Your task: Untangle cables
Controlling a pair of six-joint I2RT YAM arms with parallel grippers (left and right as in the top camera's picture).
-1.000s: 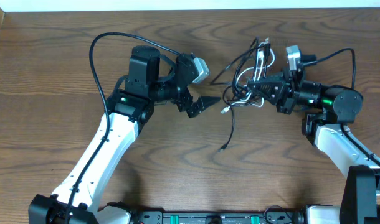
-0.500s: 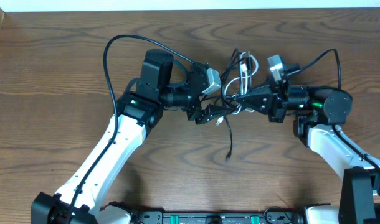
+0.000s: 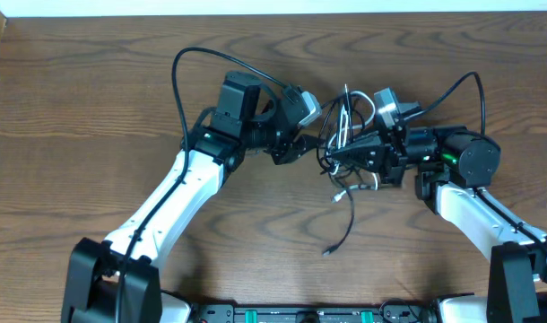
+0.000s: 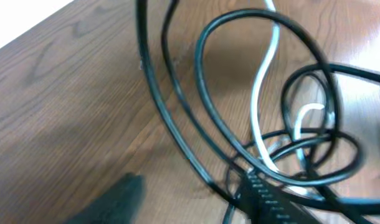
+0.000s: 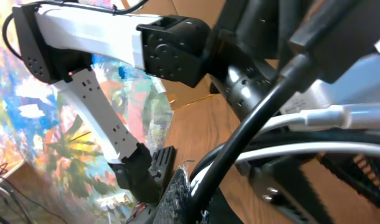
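The tangle of cables point(image 3: 345, 135) is pinched in the closed right fingers point(image 3: 354, 152), well above the table point(image 3: 76, 135). The left fingers are half open; whether they are moving cannot be told. A single black loop should be taken and drawn aside slowly.

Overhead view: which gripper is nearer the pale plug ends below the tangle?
Right. The right gripper is right beside the pale plug ends; the left gripper sits farther left.

The table point(image 3: 76, 108) was brown wood with plain grain — smooth, faintly sheened. The cables point(image 4: 265, 190) wore glossy plastic sheaths, black and white; the arm shells point(image 3: 166, 202) were smooth white plastic.
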